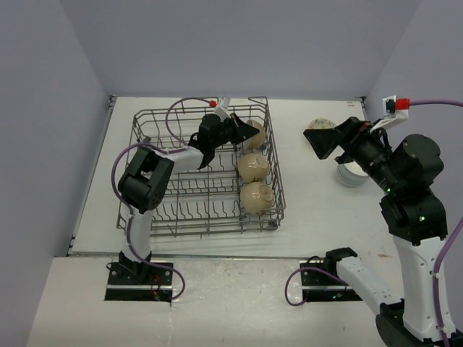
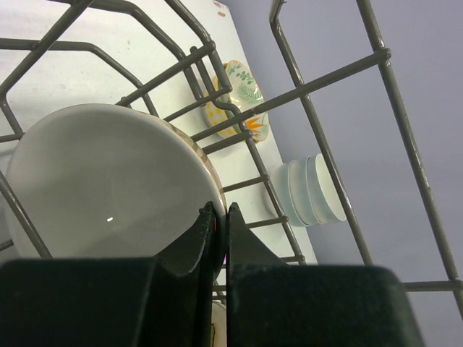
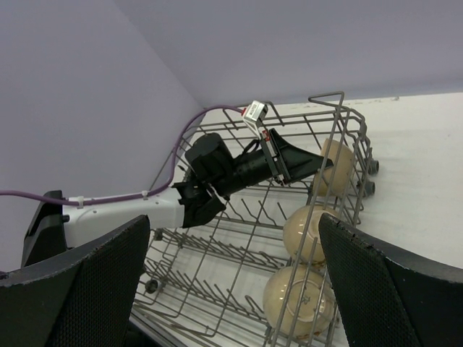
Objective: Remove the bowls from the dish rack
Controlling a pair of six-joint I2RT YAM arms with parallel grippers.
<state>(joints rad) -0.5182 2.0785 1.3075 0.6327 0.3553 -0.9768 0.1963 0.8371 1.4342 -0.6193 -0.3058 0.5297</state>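
White counter (image 1: 318, 217), plain lilac walls (image 1: 253, 43) on three sides. The grey wire rack (image 1: 188, 195) sits left of centre, with three bowls on edge along its right side. The left fingers (image 2: 195, 242) are narrow, pinched on the rim of the far bowl (image 2: 108, 188) inside the rack. Two more beige bowls (image 1: 253, 166) stand nearer in the same row. On the counter right of the rack: a painted bowl (image 2: 242, 101) and a stack of pale bowls (image 2: 311, 191). The right fingers (image 3: 79, 282) are spread wide and hold nothing, in the air over the counter's right side.
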